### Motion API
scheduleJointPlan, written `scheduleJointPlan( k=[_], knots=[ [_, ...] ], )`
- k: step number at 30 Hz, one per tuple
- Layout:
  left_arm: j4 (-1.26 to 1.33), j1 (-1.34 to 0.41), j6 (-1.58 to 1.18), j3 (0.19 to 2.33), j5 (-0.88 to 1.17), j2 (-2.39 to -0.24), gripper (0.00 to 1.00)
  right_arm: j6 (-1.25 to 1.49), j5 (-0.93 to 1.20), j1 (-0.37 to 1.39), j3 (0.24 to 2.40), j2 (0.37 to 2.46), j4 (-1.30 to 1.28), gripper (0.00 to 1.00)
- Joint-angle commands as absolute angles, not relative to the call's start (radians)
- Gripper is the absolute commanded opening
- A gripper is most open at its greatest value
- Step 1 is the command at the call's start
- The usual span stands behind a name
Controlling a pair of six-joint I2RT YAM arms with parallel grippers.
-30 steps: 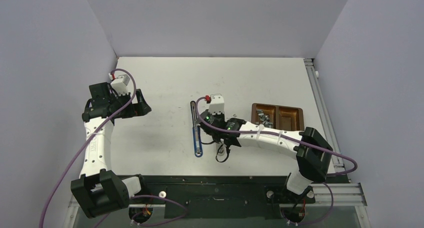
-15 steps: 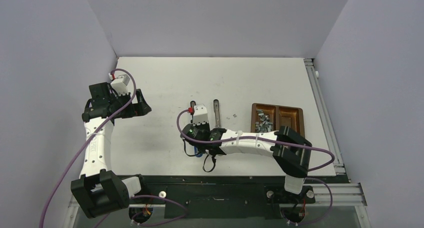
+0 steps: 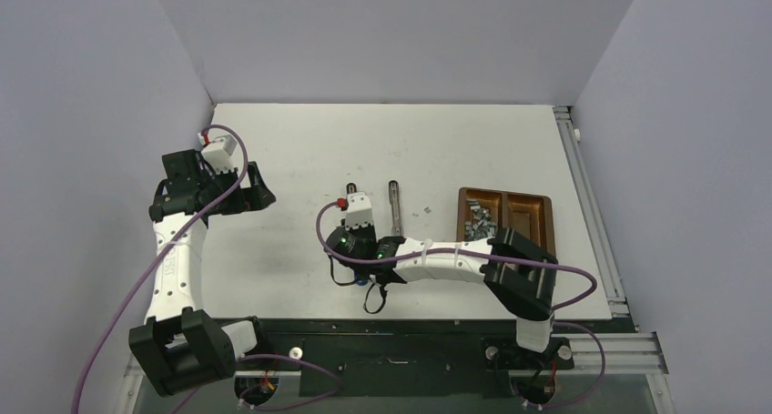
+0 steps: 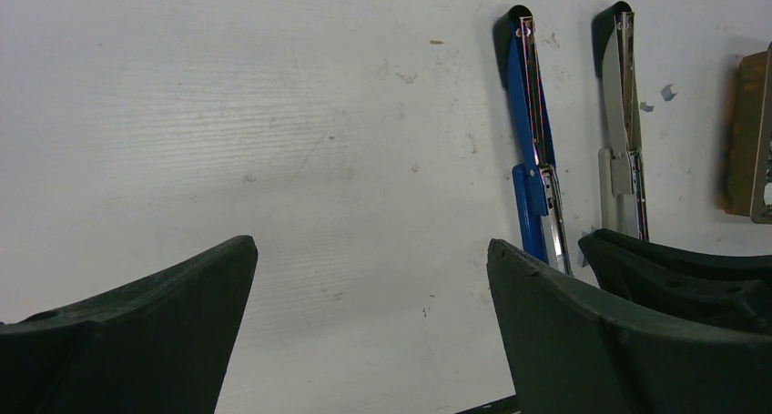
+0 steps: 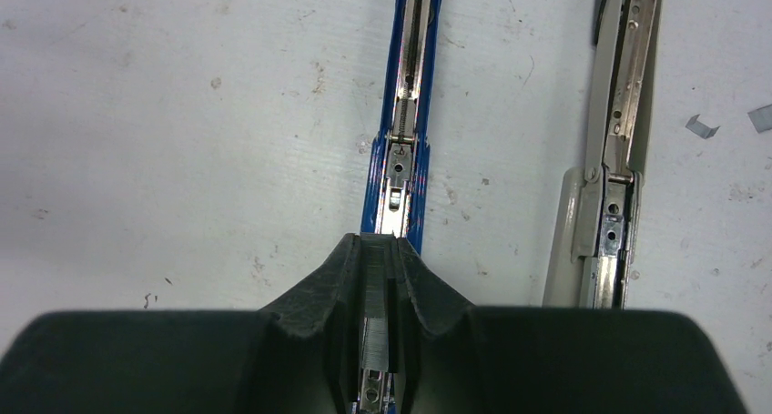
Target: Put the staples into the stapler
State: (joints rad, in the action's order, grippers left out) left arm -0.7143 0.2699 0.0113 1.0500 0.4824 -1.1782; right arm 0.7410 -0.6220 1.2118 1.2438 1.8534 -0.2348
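The open blue stapler (image 5: 411, 114) lies flat on the white table, its magazine channel facing up. My right gripper (image 5: 380, 243) is shut on a short silver staple strip (image 5: 373, 291), held lengthwise right over the blue stapler's channel. In the top view this gripper (image 3: 357, 261) hides most of the blue stapler. A grey stapler (image 3: 394, 205) lies open and parallel to its right. The staples pile (image 3: 480, 221) sits in the left half of a brown tray (image 3: 533, 216). My left gripper (image 3: 248, 192) is open and empty at the far left, and its wrist view shows the blue stapler (image 4: 533, 132).
The grey stapler (image 5: 619, 159) lies close beside my right fingers. Small loose staple bits (image 5: 701, 126) lie on the table between the grey stapler and the tray. Grey walls close in the table's left, back and right sides.
My right gripper has moved left, from above the grey stapler to above the blue stapler, carrying the staple strip. The grey stapler's far half is uncovered. The left arm has not moved.
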Motion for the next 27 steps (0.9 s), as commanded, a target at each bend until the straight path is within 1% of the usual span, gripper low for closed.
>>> scheduleJointPlan(
  k=[1, 27],
  knots=[
    [-0.704, 0.270, 0.006, 1.089, 0.497, -1.163, 0.96, 0.731, -0.643, 1.211, 1.267, 1.884, -0.178, 0.09],
    [-0.695, 0.269, 0.006, 1.091, 0.494, -1.174, 0.96, 0.763, -0.631, 1.186, 1.215, 1.893, -0.151, 0.09]
  ],
)
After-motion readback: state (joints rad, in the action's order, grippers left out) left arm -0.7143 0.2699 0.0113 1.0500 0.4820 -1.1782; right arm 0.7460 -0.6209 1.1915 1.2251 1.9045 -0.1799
